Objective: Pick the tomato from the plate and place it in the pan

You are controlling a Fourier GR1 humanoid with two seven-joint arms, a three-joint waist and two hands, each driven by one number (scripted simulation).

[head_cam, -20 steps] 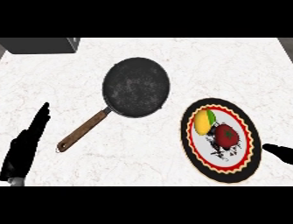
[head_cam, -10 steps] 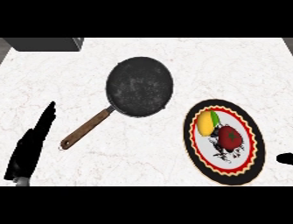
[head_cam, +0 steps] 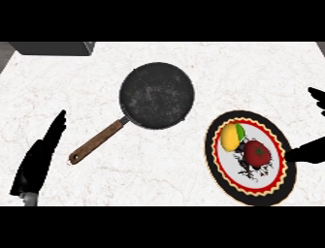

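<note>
A red tomato [head_cam: 257,152] lies on a white plate with a red and black rim [head_cam: 216,164] at the lower right, beside a yellow and green fruit [head_cam: 231,136]. A black pan [head_cam: 156,95] with a brown handle [head_cam: 97,142] sits empty in the middle of the counter. My right hand [head_cam: 321,147] is at the right edge, open, with the thumb close to the plate's right rim and the fingers spread above it; it holds nothing. My left hand [head_cam: 40,159] rests open at the lower left, fingers straight, apart from the pan's handle.
A dark grey box [head_cam: 54,47] stands at the counter's back left corner. The white marble counter [head_cam: 64,87] stretches between the pan and the left edge.
My right hand has come further into view from the right edge, rising and spreading next to the plate. The view has shifted slightly. Pan, plate and tomato have not moved.
</note>
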